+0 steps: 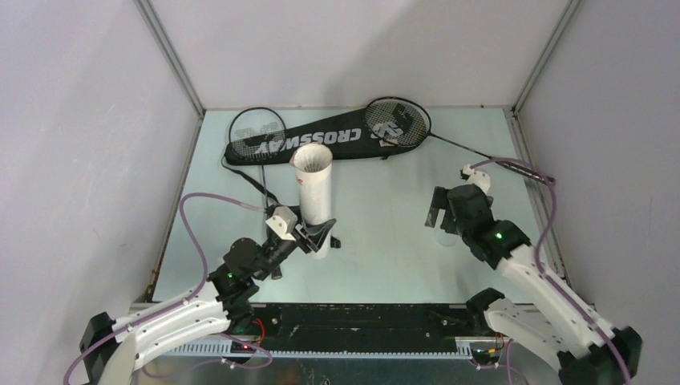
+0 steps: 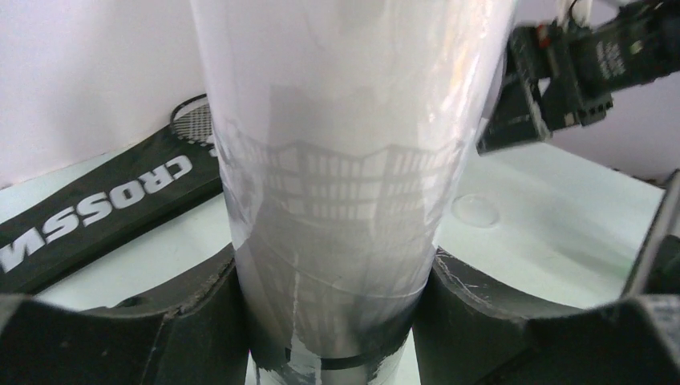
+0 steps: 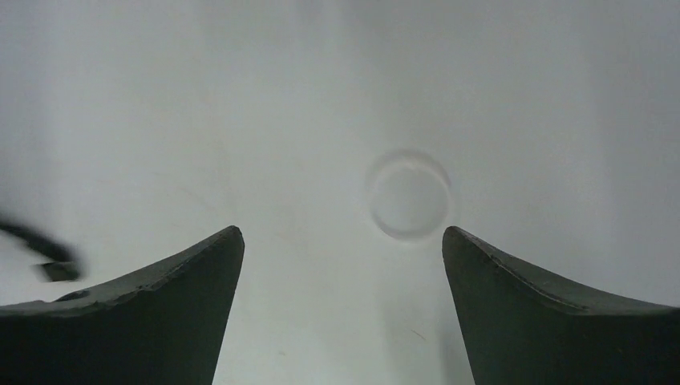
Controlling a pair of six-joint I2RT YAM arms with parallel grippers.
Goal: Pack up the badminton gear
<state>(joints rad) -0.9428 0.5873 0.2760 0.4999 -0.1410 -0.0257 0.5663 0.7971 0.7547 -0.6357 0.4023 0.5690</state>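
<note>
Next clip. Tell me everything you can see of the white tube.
The tube is a long, glossy white cylinder, plastic or coated card by its look, with a dark band near the bottom. It stands upright left of centre, just in front of the bag. Its top end looks open; white shuttlecock feathers show inside. The left gripper clamps it low down, one finger on each side. Whether its base rests on the table cannot be told.

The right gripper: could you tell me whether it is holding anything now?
No, the right gripper stands open and empty, with a clear round cap lying untouched just ahead of it.
</note>
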